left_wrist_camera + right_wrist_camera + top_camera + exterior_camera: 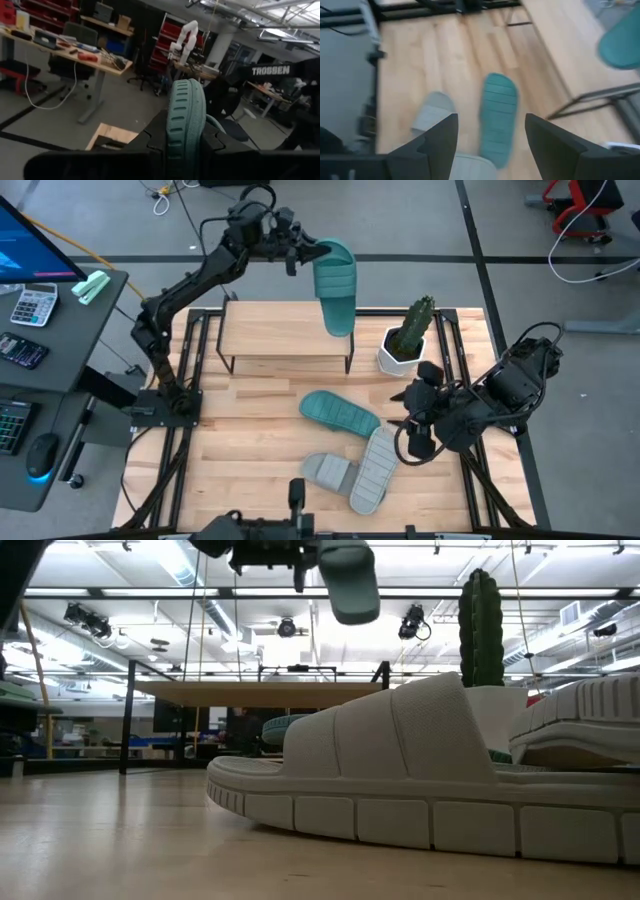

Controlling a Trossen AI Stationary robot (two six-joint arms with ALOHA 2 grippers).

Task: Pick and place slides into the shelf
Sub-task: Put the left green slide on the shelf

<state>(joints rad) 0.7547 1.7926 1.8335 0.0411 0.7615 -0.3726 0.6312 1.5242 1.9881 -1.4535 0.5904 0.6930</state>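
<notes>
My left gripper (303,252) is raised over the far side of the table, shut on a teal slide (336,285) that hangs above the right end of the shelf (285,330); the low view shows this slide (346,580) high above the shelf top (260,692). A second teal slide (340,412) lies sole-up on the table. Two grey slides sit near the front edge: one upright (327,470), the other (375,470) sole-up and leaning on its neighbours. My right gripper (413,408) is open at the table's right, just right of these slides, with the teal one (497,117) ahead of it. My left gripper pinches the teal slide between its two fingers at its upper end (186,125), one finger (152,137) on each flat side of the ribbed edge. The fingers reach in roughly level from the table's left. The slide is lifted clear and hangs downward over the shelf's right end.
A cactus in a white pot (408,340) stands at the shelf's right end, close to the hanging slide and my right arm. The shelf's plank top is bare. Bare tabletop (240,430) lies left of the slides. A desk with a calculator and keyboard stands beyond the table's left edge.
</notes>
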